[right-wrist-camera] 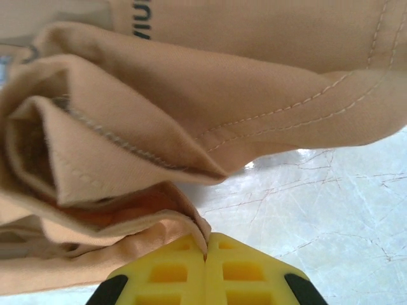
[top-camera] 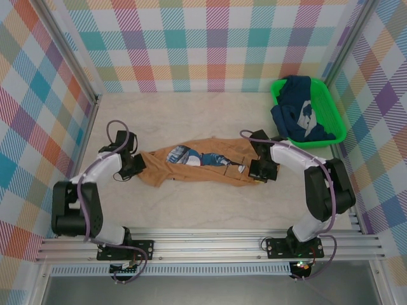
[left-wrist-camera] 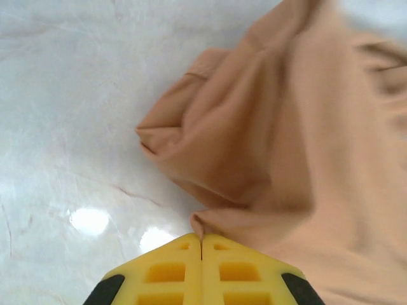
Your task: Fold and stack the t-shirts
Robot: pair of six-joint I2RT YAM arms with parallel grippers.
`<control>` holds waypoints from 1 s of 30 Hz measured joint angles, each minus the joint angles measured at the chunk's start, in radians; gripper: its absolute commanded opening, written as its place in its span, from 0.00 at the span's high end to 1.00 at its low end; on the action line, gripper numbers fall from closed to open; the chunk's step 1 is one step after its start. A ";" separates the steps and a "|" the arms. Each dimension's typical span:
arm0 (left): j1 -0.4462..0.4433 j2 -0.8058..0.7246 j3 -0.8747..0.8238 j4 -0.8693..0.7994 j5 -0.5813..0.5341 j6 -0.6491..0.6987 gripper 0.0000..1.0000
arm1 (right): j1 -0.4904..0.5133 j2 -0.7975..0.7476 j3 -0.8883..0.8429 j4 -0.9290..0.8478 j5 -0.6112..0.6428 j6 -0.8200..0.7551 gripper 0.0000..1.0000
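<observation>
A tan-orange t-shirt with a blue-and-white print lies bunched in a long band across the middle of the table. At its left end, my left gripper is shut on a fold of the tan cloth, pinched between the yellow fingertips. At its right end, my right gripper is shut on a hem of the same t-shirt, the cloth edge caught between its fingertips. A navy blue t-shirt with a pale print sits crumpled in the green basket.
The green plastic basket stands at the back right, close to the right wall. Checkered walls enclose the pale marbled table on three sides. A metal rail runs along the near edge.
</observation>
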 measured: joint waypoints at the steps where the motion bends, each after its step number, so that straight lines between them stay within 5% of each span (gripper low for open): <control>1: -0.013 -0.037 0.012 -0.015 -0.003 -0.029 1.00 | 0.000 -0.016 0.009 0.000 0.000 0.000 1.00; 6: -0.039 -0.159 0.228 -0.099 -0.056 -0.147 1.00 | 0.000 -0.134 0.161 0.021 0.001 -0.005 1.00; 16: -0.037 -0.154 0.841 -0.163 -0.149 -0.186 1.00 | 0.000 -0.290 0.498 0.151 0.024 -0.054 1.00; 30: -0.037 -0.440 1.106 -0.166 -0.187 -0.219 1.00 | 0.000 -0.846 0.449 0.270 0.002 -0.121 1.00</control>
